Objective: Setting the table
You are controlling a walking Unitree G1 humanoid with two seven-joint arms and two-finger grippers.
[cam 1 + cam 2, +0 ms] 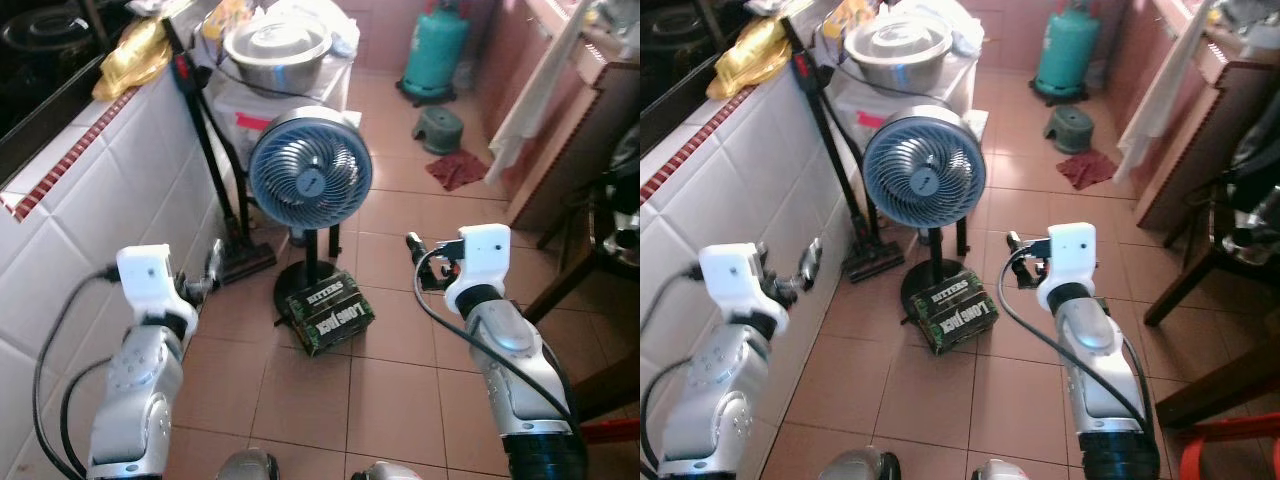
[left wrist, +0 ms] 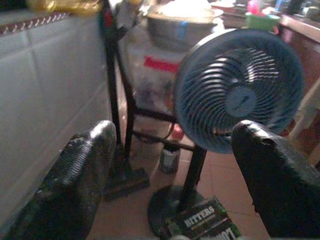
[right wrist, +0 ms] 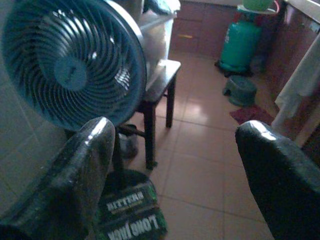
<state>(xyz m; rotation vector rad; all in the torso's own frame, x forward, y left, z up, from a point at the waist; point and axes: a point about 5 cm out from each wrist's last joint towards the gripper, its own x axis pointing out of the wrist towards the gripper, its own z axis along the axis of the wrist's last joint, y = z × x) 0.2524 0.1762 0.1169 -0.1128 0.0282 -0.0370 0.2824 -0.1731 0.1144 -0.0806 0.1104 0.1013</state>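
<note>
Terracotta floor tiles [image 1: 400, 390] run through a narrow kitchen, with a white tiled wall [image 1: 90, 190] on the robot's left and a brown cabinet [image 1: 560, 150] on its right. A dark wooden chair [image 1: 590, 260] is cut off at the right edge, so what stands on it is hard to make out. No tableware for setting a table can be identified; a metal bowl [image 1: 277, 45] sits on a cluttered stand at the far end, well apart from both arms. A blue fan [image 1: 310, 178] stands mid-floor, a green box [image 1: 330, 312] touching its base and a black vacuum [image 1: 215, 170] leaning beside the wall. Open floor lies to the fan's right, leading to a teal gas cylinder [image 1: 435, 50], a small stool [image 1: 438, 127] and a red rag [image 1: 457, 168]. The left gripper [image 2: 170, 165] and right gripper [image 3: 175, 165] are raised before the fan, fingers spread wide, holding nothing.
</note>
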